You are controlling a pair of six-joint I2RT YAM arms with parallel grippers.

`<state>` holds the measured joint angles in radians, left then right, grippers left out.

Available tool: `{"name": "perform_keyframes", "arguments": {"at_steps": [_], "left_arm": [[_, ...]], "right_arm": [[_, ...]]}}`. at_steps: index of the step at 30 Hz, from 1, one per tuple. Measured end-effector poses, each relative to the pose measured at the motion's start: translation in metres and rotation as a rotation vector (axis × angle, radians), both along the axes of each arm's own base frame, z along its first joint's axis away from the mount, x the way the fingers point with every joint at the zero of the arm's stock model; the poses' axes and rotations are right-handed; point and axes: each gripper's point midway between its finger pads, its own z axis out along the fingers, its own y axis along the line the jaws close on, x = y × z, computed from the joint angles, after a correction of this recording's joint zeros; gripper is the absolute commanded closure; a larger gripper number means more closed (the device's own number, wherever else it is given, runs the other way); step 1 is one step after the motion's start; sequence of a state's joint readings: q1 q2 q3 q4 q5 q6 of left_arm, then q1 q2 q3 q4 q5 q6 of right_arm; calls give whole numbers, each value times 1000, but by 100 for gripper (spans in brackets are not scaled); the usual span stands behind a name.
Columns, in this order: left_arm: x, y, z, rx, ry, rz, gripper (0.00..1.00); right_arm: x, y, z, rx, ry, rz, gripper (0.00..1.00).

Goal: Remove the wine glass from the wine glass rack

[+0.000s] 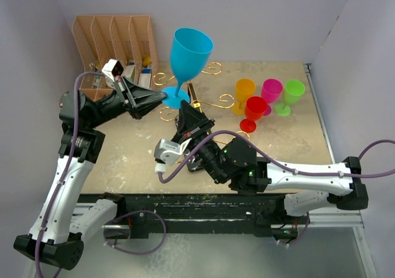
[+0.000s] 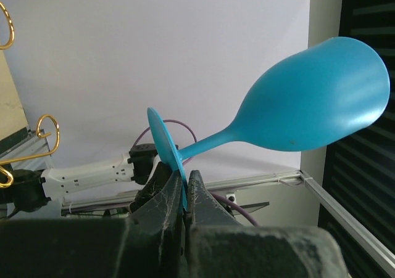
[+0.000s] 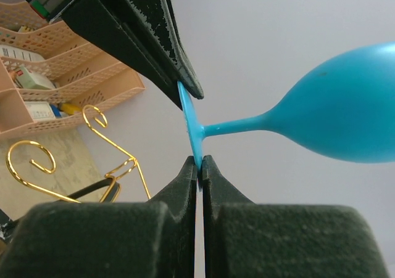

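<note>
Closest in, the left gripper [image 2: 185, 188] has its fingers pressed onto the foot rim of the blue wine glass [image 2: 308, 99], and the right gripper [image 3: 199, 164] pinches the same disc at the opposite edge. The glass is held upright above the wine glass rack [image 3: 131, 163], seemingly lifted free. Next, I'd guess, one grip lets go and the other carries it to bare surface [image 1: 296, 142]. Only the overhead view shows four coloured glasses [image 1: 271, 90] standing at the right.
</note>
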<state>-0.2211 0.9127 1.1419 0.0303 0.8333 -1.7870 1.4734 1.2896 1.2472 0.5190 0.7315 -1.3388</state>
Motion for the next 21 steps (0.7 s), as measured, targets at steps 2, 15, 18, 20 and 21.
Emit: {"name": "perform_keyframes", "arguments": {"at_steps": [2,15,18,20,21], "left_arm": [[1,0,-2,-5,2,-5,100],[9,4,-3,-60,-117,59,100],[10,5,-1,-45,-190,84,100],[11,5,-2,-16,-244,104,100],[12,5,-4,3,-265,115,100]], "right_arm": [[0,-1,-2,-4,0,-9,86],[5,-89,-14,225,297,-138,46],[8,-131,-1,382,398,-187,96],[17,-157,18,511,463,-229,100],[23,-167,27,560,481,-253,100]]}}
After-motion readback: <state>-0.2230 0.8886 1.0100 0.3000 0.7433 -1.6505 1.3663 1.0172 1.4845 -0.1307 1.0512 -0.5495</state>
